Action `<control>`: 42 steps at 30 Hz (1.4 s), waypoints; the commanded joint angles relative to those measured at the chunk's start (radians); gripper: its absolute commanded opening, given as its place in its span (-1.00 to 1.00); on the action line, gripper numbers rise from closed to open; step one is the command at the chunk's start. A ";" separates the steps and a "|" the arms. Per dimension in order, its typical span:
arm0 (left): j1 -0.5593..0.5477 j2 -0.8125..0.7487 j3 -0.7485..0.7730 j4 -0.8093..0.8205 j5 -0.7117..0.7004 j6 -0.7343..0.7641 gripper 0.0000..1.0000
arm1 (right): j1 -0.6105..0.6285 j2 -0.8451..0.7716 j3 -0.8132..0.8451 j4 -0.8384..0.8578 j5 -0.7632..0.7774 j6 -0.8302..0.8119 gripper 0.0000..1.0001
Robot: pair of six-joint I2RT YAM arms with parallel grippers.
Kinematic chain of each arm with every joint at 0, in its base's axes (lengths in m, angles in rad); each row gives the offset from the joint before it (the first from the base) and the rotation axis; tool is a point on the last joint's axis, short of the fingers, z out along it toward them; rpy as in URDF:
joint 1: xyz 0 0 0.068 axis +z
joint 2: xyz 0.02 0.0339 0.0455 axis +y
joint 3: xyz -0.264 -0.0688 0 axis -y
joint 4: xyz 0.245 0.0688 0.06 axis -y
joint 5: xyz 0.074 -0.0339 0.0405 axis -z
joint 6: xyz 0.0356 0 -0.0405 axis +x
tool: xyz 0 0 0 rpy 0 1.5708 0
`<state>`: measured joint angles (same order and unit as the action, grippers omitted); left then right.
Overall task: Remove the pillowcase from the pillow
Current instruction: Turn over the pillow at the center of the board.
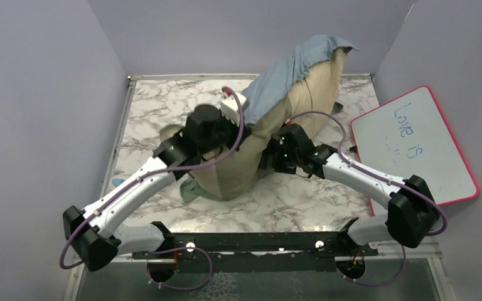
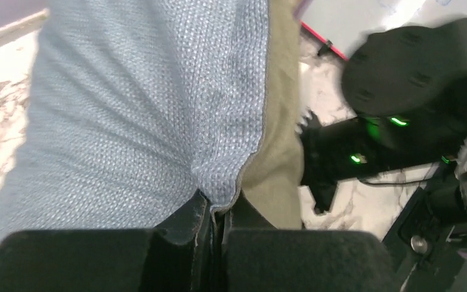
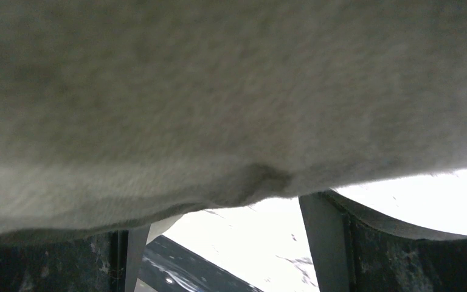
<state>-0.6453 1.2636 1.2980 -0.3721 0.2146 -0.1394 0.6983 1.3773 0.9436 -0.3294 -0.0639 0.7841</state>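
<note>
The pillowcase (image 1: 289, 103) stands bunched up across the middle of the table, its grey-blue face (image 2: 140, 103) on top and its olive face (image 1: 238, 169) hanging toward the front. The pillow is hidden inside it. My left gripper (image 1: 235, 135) is shut on the pillowcase's seamed edge (image 2: 222, 204), which is pinched between the fingers. My right gripper (image 1: 268, 158) presses into the olive cloth (image 3: 219, 103) from the right. Its jaws stand wide apart, with the fingertips covered by the cloth and the marble table showing between the fingers (image 3: 322, 243).
A pink-rimmed whiteboard (image 1: 414, 144) with handwriting leans at the table's right edge. Grey walls close in the left, back and right sides. The right arm's black wrist (image 2: 401, 91) is close beside the left gripper. The marble tabletop (image 1: 163, 103) shows at the back left.
</note>
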 commanded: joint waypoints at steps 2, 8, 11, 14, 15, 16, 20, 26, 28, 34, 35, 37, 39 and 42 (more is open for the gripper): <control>-0.359 -0.149 -0.320 0.185 -0.339 -0.138 -1.00 | -0.026 0.001 -0.093 -0.011 0.035 0.063 0.83; -0.649 -0.136 -0.295 0.212 -0.536 -0.133 -1.00 | -0.029 -0.077 -0.257 0.189 -0.063 0.069 0.84; -0.700 -0.086 -0.274 0.176 -0.580 -0.117 -1.00 | -0.029 -0.025 -0.205 0.159 -0.116 0.066 0.84; -0.715 -0.044 -0.279 0.094 -0.696 -0.176 -1.00 | -0.029 -0.042 -0.175 0.013 0.023 0.103 0.85; -0.716 -0.049 -0.292 0.084 -0.712 -0.197 -1.00 | -0.029 -0.080 -0.174 -0.053 0.106 0.130 0.85; -0.716 -0.054 -0.306 0.089 -0.719 -0.220 -1.00 | -0.029 -0.111 -0.169 -0.137 0.191 0.158 0.86; -0.716 -0.103 -0.368 0.171 -0.675 -0.263 -0.84 | -0.029 -0.261 -0.117 -0.472 0.431 0.248 0.90; -0.716 -0.091 -0.390 0.284 -0.474 -0.246 -0.31 | -0.029 -0.573 -0.037 -0.606 0.534 0.208 0.90; -0.717 -0.069 -0.353 0.272 -0.395 -0.243 0.06 | -0.029 -0.668 -0.027 -0.568 0.531 0.158 0.90; -0.735 -0.109 -0.213 0.233 -0.254 -0.229 0.65 | -0.029 -0.767 -0.099 -0.485 0.456 0.124 0.92; -0.735 -0.128 -0.185 0.223 -0.224 -0.224 0.70 | -0.029 -0.753 -0.109 -0.494 0.445 0.133 0.93; -0.734 -0.168 -0.131 0.207 -0.136 -0.203 0.76 | -0.029 -0.719 -0.130 -0.512 0.424 0.157 0.93; -0.734 -0.213 -0.104 0.192 -0.122 -0.197 0.78 | -0.029 -0.688 -0.151 -0.508 0.398 0.164 0.93; -0.734 -0.294 -0.108 0.130 -0.317 -0.217 0.97 | -0.029 -0.657 -0.169 -0.506 0.382 0.173 0.93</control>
<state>-1.3811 1.0996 1.1526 -0.1684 -0.0078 -0.3599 0.6716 0.6899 0.7994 -0.8364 0.3611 0.9329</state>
